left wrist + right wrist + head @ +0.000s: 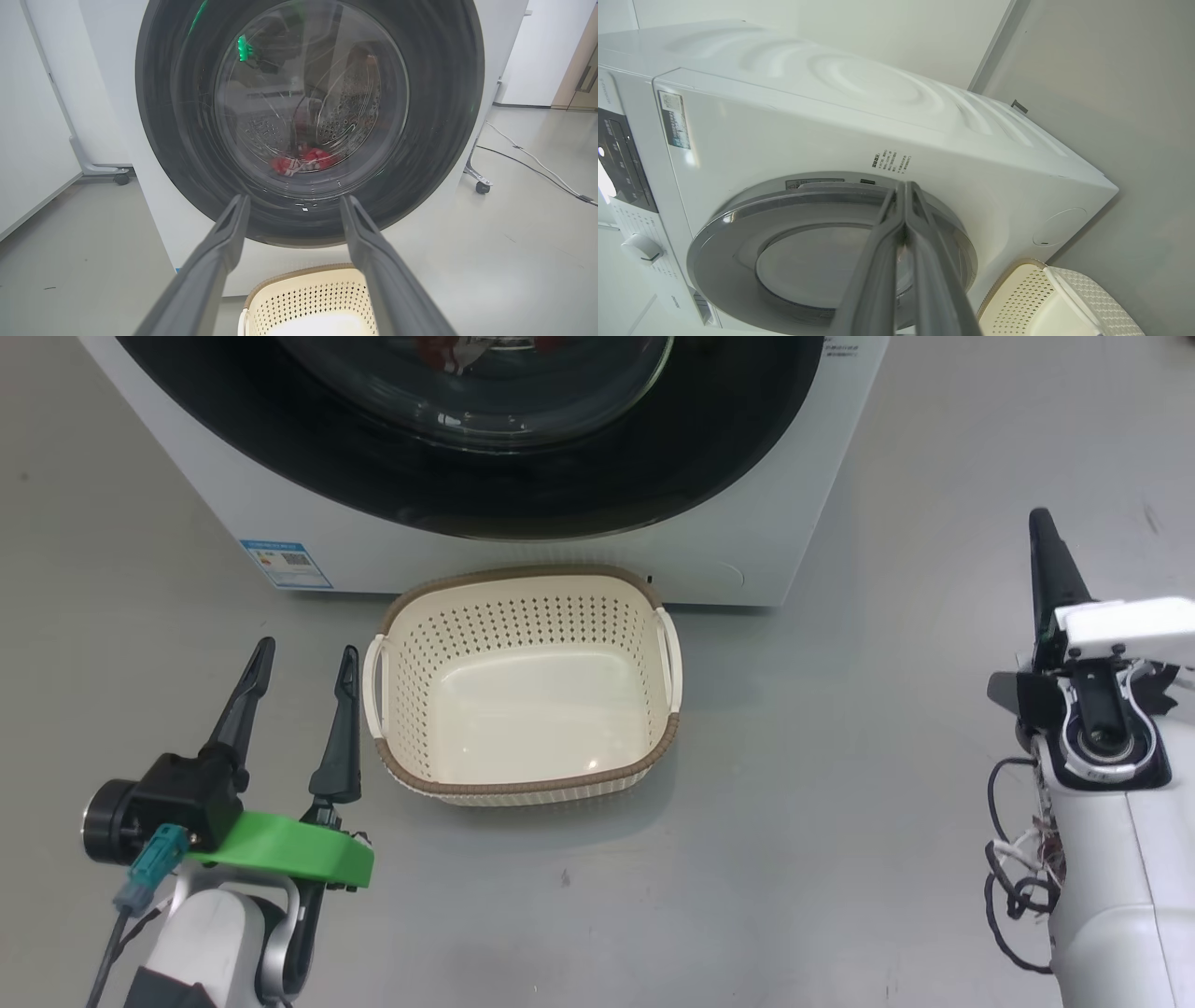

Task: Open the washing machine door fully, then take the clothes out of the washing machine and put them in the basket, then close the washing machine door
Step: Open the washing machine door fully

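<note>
Two hands show in your head view: your left hand (308, 651) spread beside the basket (523, 575), just before the washing machine (766, 523). Left wrist view: clothes (303, 161) lie behind the closed washing machine door (177, 140). Right wrist view: your right hand (906, 185) pressed together.

Lighting bright, even, diffuse. Soft shadow on floor (747, 821) below and right of basket (523, 616); glare patch on its bottom. Door (177, 140) glass shows reflections, green glint upper left. Right wrist view: left edge washed out, washer (784, 135) edges bowed. Fingers (205, 280) soft at bottom edge.
</note>
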`<state>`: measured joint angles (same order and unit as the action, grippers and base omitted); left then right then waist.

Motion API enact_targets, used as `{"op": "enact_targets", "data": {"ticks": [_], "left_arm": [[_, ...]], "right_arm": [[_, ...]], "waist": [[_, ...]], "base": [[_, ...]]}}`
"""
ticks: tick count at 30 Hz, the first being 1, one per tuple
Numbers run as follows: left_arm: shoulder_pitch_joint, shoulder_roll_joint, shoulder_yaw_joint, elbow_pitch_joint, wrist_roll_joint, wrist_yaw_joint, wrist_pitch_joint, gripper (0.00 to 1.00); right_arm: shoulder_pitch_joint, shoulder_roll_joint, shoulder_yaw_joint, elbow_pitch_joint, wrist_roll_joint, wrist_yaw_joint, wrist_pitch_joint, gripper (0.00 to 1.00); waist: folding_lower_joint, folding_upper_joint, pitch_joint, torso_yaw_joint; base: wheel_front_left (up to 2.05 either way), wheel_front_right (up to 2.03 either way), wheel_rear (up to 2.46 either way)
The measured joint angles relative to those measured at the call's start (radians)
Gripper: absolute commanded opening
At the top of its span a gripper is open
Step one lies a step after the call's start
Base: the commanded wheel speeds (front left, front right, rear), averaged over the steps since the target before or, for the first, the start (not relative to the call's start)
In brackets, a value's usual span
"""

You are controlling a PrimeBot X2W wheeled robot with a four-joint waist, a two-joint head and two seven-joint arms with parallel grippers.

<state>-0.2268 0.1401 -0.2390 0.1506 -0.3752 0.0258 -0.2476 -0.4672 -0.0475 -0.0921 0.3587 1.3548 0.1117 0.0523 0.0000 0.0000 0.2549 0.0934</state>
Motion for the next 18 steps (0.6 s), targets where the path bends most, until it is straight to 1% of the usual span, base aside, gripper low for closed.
{"op": "enact_targets", "data": {"ticks": [3,6,7,11,13,18], "left_arm": [[-0.014,-0.002,0.0,-0.003,0.0,-0.004,0.0,1.0],[-0.029,-0.003,0.0,-0.005,0.0,-0.005,0.0,1.0],[-0.035,-0.004,-0.001,-0.006,0.0,-0.006,0.0,1.0],[-0.063,-0.014,-0.009,-0.01,0.0,-0.015,0.0,1.0],[-0.079,-0.021,-0.013,-0.015,0.0,-0.021,0.0,1.0],[-0.112,-0.029,-0.021,-0.019,0.0,-0.024,0.0,1.0]], "right_arm": [[-0.051,-0.002,-0.009,0.005,0.034,-0.002,0.031,0.0],[-0.105,-0.003,-0.018,0.011,0.064,-0.018,0.06,0.0],[-0.12,-0.003,-0.02,0.012,0.071,-0.018,0.07,0.0],[-0.182,-0.027,-0.025,0.022,0.08,-0.035,0.102,0.0],[-0.213,-0.041,-0.022,0.026,0.08,-0.037,0.119,0.0],[-0.294,-0.06,-0.01,0.038,0.08,-0.053,0.16,0.0]], "waist": [[0.0,0.0,0.029,0.01],[0.0,0.0,0.058,0.02],[0.0,0.0,0.068,0.023],[0.0,0.0,0.106,0.038],[0.0,0.0,0.126,0.046],[0.0,0.0,0.172,0.065]], "base": [[0.0,0.0,0.0],[0.0,0.0,0.0],[0.0,0.0,0.0],[0.0,0.0,0.0],[0.0,0.0,0.0],[0.0,0.0,0.0]]}}
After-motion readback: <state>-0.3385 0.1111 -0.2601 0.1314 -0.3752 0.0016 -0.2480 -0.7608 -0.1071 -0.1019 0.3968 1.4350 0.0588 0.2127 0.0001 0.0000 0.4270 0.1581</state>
